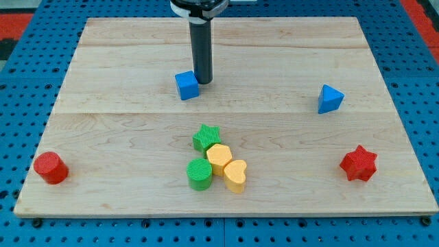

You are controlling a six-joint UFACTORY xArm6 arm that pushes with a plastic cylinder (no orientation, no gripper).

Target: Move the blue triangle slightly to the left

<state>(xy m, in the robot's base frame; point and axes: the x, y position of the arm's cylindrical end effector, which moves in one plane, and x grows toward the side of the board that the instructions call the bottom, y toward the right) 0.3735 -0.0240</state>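
Triangle first: the blue triangle (330, 99) sits toward the right side of the bench (123, 130), about midway between far and near edges, with bare wood all round it. The red star (359, 163) lies nearer and slightly right of it, well apart.

My tip (202, 81) stands far off to the left, just right of the blue cube (186, 85) and touching or nearly touching its far right corner; which of the two, I cannot tell. There are no fingers on this rod, so nothing is grasped and nothing can be clenched or released.

The relation that matters: the triangle lies to the right of my tip, yet a leftward nudge must be delivered from the triangle's right face. So, in my judgement, the tip has to travel right past the block, passing it on the far or near side, before pushing back leftward gently.

Further out, a cluster near the middle holds a green star (206, 137), a green cylinder (199, 173), a yellow hexagon (219, 158) and a yellow heart (235, 175). A red cylinder (51, 168) sits near the left corner.
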